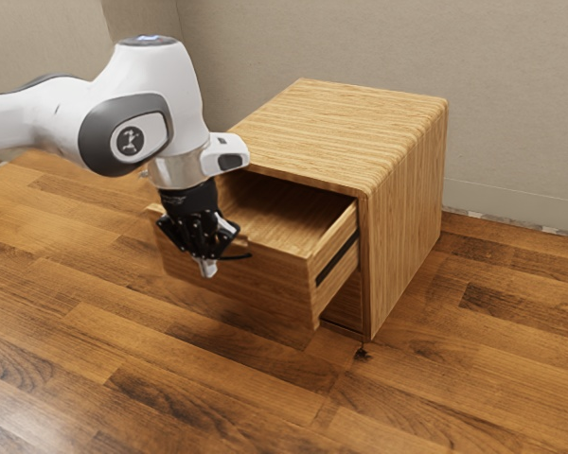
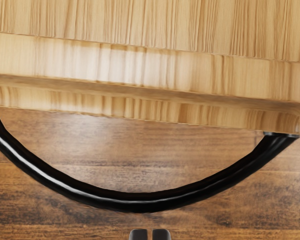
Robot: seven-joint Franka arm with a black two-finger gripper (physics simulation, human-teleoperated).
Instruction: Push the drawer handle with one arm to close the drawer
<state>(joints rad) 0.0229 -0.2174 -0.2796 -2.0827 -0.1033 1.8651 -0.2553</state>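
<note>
No readable words or numbers, small illegible emblem (image 1: pixel 130 141) on white arm (image 1: pixel 161 80)

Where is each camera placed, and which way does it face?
Exterior view: beside the arm, raised, angled down at the cabinet and its open drawer; the arm and tool show.
Wrist view: on the arm's hand, looking down at the drawer's front edge and curved black handle; the tool's tips show.
Shared: drawer, handle, floor, tool.
</note>
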